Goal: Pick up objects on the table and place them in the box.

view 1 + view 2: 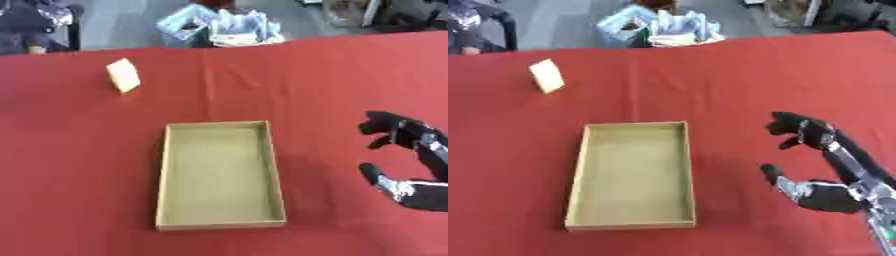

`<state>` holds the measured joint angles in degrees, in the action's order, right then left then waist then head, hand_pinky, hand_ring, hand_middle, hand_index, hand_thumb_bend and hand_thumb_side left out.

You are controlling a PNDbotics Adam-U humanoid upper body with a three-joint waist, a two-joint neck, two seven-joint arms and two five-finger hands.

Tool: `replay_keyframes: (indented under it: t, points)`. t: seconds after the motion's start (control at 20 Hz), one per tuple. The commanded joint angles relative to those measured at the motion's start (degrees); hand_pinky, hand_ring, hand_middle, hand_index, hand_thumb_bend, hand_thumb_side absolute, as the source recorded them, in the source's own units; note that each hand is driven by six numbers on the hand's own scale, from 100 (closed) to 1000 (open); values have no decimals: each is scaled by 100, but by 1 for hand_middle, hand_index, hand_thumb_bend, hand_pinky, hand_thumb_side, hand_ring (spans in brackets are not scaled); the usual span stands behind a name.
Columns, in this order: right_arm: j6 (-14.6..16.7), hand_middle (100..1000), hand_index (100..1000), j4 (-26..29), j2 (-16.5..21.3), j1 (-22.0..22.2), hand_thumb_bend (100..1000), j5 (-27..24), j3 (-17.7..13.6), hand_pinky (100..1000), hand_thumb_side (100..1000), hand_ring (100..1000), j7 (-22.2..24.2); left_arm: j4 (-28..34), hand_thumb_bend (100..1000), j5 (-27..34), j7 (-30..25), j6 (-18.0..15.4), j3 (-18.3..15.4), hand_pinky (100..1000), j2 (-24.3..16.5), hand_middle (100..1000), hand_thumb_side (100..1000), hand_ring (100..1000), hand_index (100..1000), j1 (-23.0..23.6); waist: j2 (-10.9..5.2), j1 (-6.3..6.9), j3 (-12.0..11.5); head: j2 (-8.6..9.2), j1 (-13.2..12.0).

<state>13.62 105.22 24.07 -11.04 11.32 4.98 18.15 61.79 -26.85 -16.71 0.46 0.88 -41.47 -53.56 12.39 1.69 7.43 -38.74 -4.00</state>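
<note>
Red tablecloth (332, 80) is seen beneath an open cardboard box (219, 175); right hand (824, 165) held beside it, fingers spread, nothing grasped.

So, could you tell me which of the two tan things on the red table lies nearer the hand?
The open tan cardboard box; the small tan block sits far back left.

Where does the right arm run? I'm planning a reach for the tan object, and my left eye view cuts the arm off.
Observer: In the right eye view the right robot hand shows whole and open; its forearm leaves at the lower right corner.
Operator: Anything on the table beyond the hand?
Observer: The red table carries on to its right, bare in that strip.
</note>
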Motion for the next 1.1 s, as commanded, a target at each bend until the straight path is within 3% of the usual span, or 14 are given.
replay_keyframes:
  t: [0.05,0.5,1.1]
  points:
    - [17,767,937,43,109,-33,302,-51,-7,670,372,807,26,-468,436,-206,-168,-112,-50,725,4,673,422,678,775,-309,-104,7,21,5,-29]
    - [26,766,937,46,107,-76,301,-74,30,670,372,807,67,-1645,459,-908,-130,-196,-237,722,351,662,364,676,769,-697,-66,38,158,9,-64]
    - [47,766,937,47,94,-153,300,-106,65,670,372,807,132,-2274,481,-1650,334,-148,-326,720,573,662,368,674,772,-741,24,50,318,31,-68]
